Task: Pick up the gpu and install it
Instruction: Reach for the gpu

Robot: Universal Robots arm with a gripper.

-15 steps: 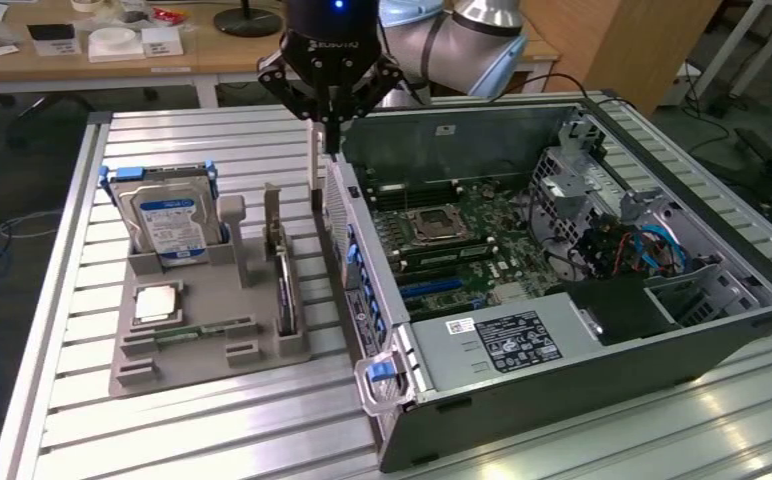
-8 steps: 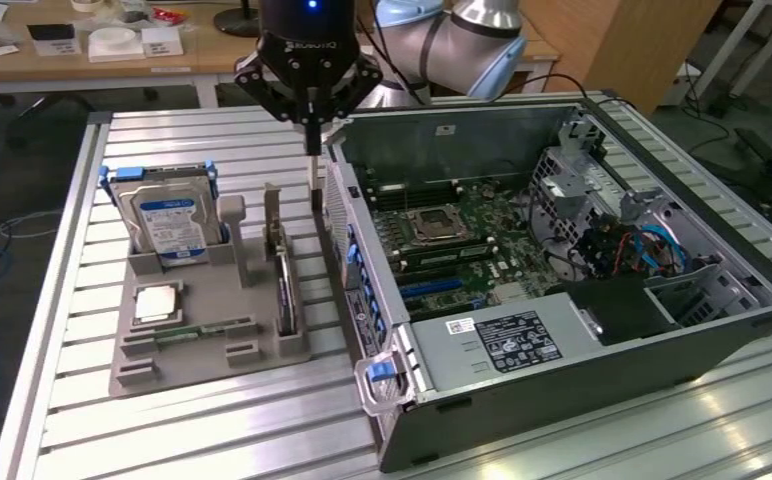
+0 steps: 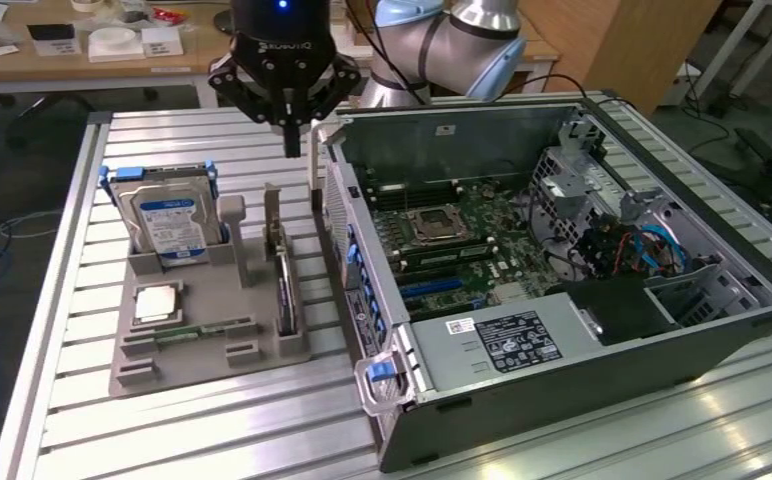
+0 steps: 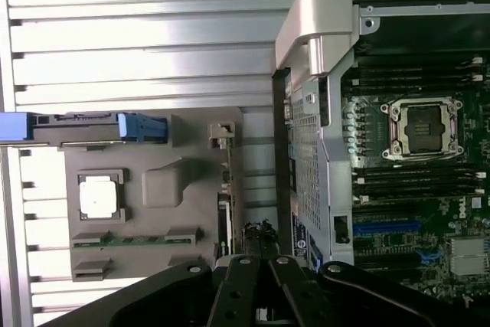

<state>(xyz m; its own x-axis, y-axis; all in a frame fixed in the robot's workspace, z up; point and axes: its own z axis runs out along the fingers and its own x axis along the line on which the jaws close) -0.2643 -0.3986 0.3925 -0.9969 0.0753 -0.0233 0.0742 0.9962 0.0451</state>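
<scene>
Arm [image 3: 456, 40]: cropped by the exterior view's upper edge.
gpu [image 3: 283, 285]: edge-on in grey holder [image 3: 206, 345], both faces unseen.
Hard drive [image 3: 173, 225] label: print too small to read.
Worktop [image 3: 79, 420]: runs beyond the frame.

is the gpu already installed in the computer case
No, the gpu stands on edge in the grey holder beside the open case.

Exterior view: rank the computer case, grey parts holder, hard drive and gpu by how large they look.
1. computer case
2. grey parts holder
3. hard drive
4. gpu, seen edge-on as a thin strip, so its rank against the hard drive is unsure.
</scene>
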